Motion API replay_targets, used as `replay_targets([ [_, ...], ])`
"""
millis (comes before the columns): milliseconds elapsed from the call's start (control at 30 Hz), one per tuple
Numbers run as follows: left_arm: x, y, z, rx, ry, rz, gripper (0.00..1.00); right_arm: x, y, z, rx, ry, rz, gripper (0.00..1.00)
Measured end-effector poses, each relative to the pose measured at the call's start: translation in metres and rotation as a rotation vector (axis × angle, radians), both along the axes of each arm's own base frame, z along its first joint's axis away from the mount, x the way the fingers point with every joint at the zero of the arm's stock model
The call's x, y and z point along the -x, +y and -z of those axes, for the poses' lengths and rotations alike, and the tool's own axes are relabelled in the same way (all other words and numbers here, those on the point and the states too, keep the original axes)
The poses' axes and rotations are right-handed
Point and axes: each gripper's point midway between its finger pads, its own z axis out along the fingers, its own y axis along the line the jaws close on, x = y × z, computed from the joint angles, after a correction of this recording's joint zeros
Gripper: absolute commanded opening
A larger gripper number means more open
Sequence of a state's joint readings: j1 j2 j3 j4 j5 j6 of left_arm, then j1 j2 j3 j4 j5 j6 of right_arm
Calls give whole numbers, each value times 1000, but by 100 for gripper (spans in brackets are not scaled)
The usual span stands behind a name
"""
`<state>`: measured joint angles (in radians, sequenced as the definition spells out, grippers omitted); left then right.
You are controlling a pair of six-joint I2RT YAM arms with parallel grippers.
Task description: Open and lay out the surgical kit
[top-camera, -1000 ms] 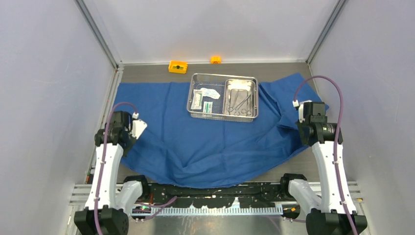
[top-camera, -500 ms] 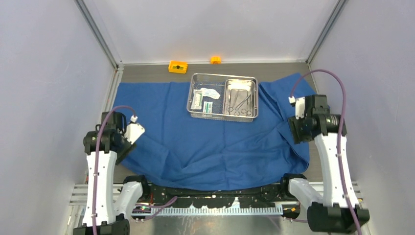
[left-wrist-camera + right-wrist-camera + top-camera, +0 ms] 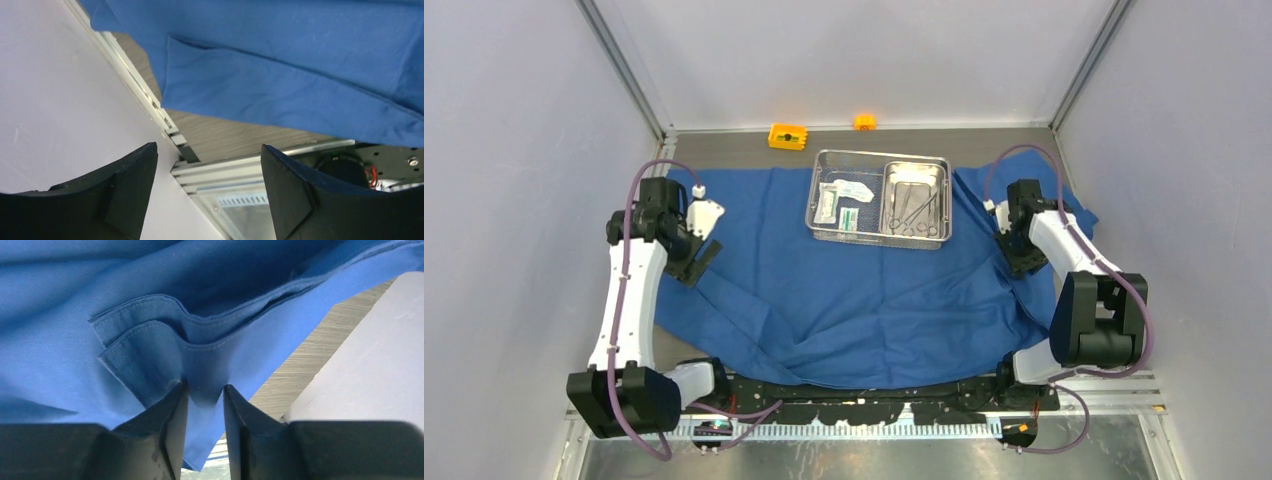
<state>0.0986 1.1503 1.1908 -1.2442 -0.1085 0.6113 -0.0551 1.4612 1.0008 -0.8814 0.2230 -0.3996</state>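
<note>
The right pincer [image 3: 205, 390] has its jaws drawn close on a hemmed fold of the cloth [image 3: 100, 290]. The fold fills the narrow gap and touches both fingers [image 3: 172, 430]; how firmly they bite cannot be told. Seen from above, this pincer [image 3: 1016, 262] sits to the right of the basket [image 3: 813, 205], at the cloth's rumpled right edge, with its tips hidden under the wrist.

The left pincer [image 3: 207, 155] stands wide open with nothing in it, above the cloth's left hem and a strip of bare tabletop [image 3: 240, 132]. From above, that pincer [image 3: 696, 262] is left of the basket and nearer than it.

The cloth [image 3: 854, 300] lies spread over the tabletop [image 3: 724, 150] with the basket on it, toward the far edge. The tray [image 3: 916, 172] fills the basket's right half, and the instruments [image 3: 912, 208] in it overlap and are too small to tell apart. The packets [image 3: 839, 200] lie in the left half, their number hard to make out.

Right of the basket the cloth bunches in folds. Left of it the cloth is flatter, with one long crease. Nearer than the basket a broad stretch of cloth lies open between the arms, its near hem reaching the base rail [image 3: 874, 385]. Behind the basket, bare tabletop holds two orange blocks [image 3: 788, 135], off the cloth. Only thin strips of tabletop show along the side walls [image 3: 524, 150].
</note>
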Motion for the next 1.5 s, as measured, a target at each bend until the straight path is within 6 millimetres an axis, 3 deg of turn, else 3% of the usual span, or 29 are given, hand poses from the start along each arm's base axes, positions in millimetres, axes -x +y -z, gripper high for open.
replay_targets([
  [133,-12,-7,-2,48,-40,-8,78,0,-10,3,26,1,10,1],
  [333,-27,-14,-4,83,-87,-10,78,14,-40,-24,64,-96,102,0],
  [567,-54,-22,6,100,-93,4,78,73,-77,-62,200,-195,233,1],
  [633,-66,-27,8,105,-96,13,78,93,-84,-62,244,-175,258,9],
  [733,-82,-35,12,112,-104,28,79,124,-91,-58,308,-99,285,31],
  [867,-98,-45,18,101,-112,49,82,149,-92,-59,346,-13,297,50],
  [933,-108,-48,21,94,-119,46,84,151,-90,-65,335,-2,301,69],
  [1000,-117,-49,25,91,-122,35,86,143,-87,-79,300,-38,305,77],
  [1100,-138,-51,29,107,-132,5,88,110,-82,-103,213,-141,299,79],
  [1233,-177,-61,38,162,-151,-42,89,32,-62,-112,27,-269,233,76],
  [1300,-195,-66,45,199,-156,-64,89,-9,-46,-101,-43,-300,181,75],
  [1400,-222,-76,60,276,-157,-120,89,-74,-16,-68,-122,-306,104,71],
  [1500,-241,-82,77,358,-134,-186,89,-131,1,-34,-178,-297,93,66],
])
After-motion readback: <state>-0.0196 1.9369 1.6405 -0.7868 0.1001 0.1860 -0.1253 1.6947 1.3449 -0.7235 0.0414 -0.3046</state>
